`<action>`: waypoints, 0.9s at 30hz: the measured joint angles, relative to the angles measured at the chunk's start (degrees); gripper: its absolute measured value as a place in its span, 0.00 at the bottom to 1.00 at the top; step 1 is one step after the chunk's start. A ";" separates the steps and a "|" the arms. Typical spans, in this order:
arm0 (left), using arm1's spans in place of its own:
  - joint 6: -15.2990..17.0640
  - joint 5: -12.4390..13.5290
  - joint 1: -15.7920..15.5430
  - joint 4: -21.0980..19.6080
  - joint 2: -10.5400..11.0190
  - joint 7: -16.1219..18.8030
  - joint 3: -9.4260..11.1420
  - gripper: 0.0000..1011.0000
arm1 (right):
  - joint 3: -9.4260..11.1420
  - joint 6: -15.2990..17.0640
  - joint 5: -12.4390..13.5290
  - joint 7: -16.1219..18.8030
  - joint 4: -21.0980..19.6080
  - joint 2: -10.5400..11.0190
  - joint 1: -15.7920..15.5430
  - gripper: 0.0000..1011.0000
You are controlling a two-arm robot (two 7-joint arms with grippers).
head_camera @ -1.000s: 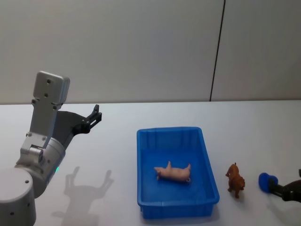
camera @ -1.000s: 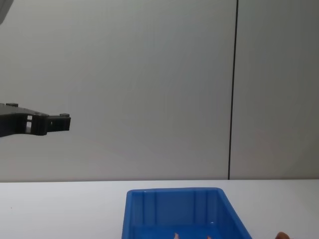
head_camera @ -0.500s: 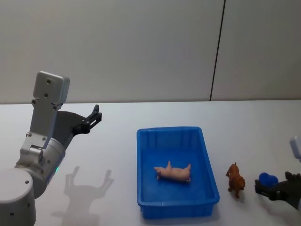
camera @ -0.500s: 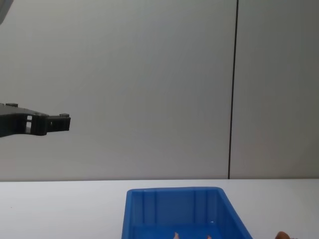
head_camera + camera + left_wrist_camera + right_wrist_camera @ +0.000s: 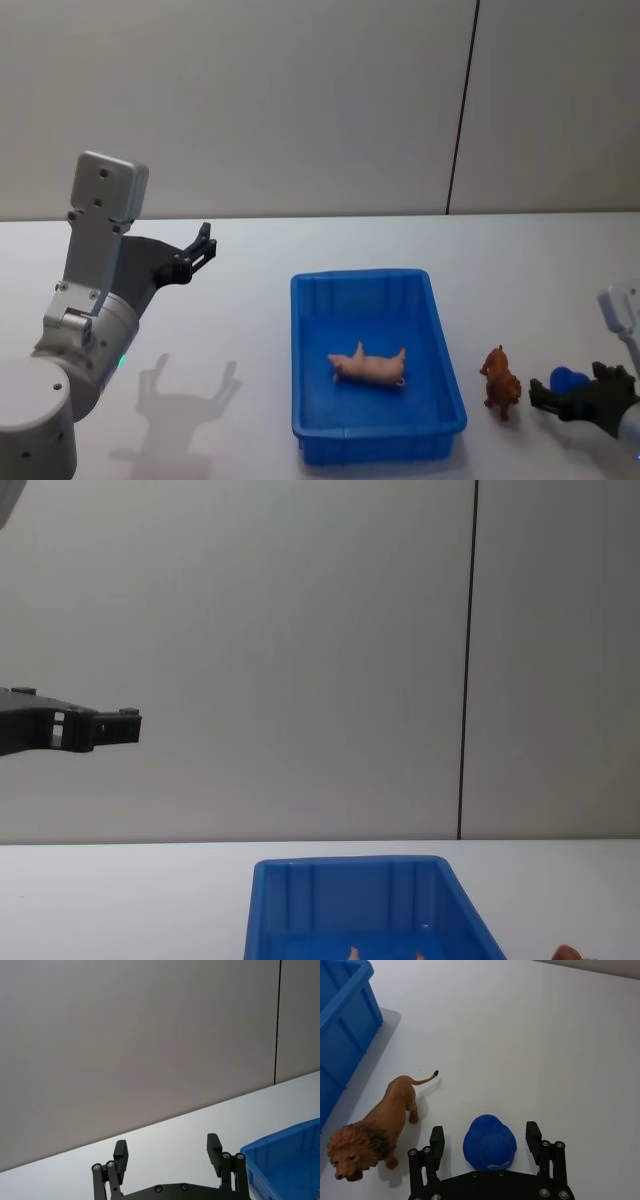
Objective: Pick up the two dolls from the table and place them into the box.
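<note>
Down at the right edge of the white table (image 5: 250, 330), the right gripper (image 5: 485, 1132) sits low with its two black fingers (image 5: 437, 1141) spread apart, one on each side of a small rounded blue toy (image 5: 489, 1144). The toy rests on the tabletop between the fingers, with a gap showing on both sides, so nothing is clamped. I cannot tell what kind of figure the toy is. In the head view this right gripper (image 5: 550, 394) comes in from the lower right corner, the blue toy (image 5: 569, 380) just ahead of it. Just beside the toy, between it and the blue bin (image 5: 304, 350), a brown lion figure (image 5: 499, 381) stands upright on its legs; the right wrist view shows the lion (image 5: 374, 1133) with its maned head towards the camera and its tail away from the bin, close to the bin wall but not touching it. A pink pig figure (image 5: 368, 368) lies on its side on the bin's floor, roughly in the middle, feet pointing towards the far wall. The left gripper (image 5: 203, 243) is held high over the table's left side, well apart from the bin; its fingers (image 5: 120, 1152) stand wide apart and empty. From the chest view, the left gripper (image 5: 108, 728) juts in before the grey wall (image 5: 300, 630), to the left of the bin (image 5: 350, 895).
</note>
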 joint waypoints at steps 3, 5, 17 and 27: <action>0.00 0.00 0.00 0.00 0.00 0.00 0.00 0.99 | -0.06 -0.04 -0.13 0.09 0.27 -0.13 0.20 0.99; 0.00 0.00 0.00 0.00 0.00 0.00 0.00 0.99 | -0.12 -0.06 -0.24 0.15 0.51 -0.25 0.37 0.99; 0.00 0.00 0.00 0.01 0.00 0.00 0.00 0.99 | -0.03 -0.28 -0.22 0.27 0.56 -0.26 0.18 0.99; 0.00 0.00 0.00 0.01 0.00 0.00 0.00 0.99 | 0.48 -0.26 0.61 0.53 0.26 0.06 -0.23 0.99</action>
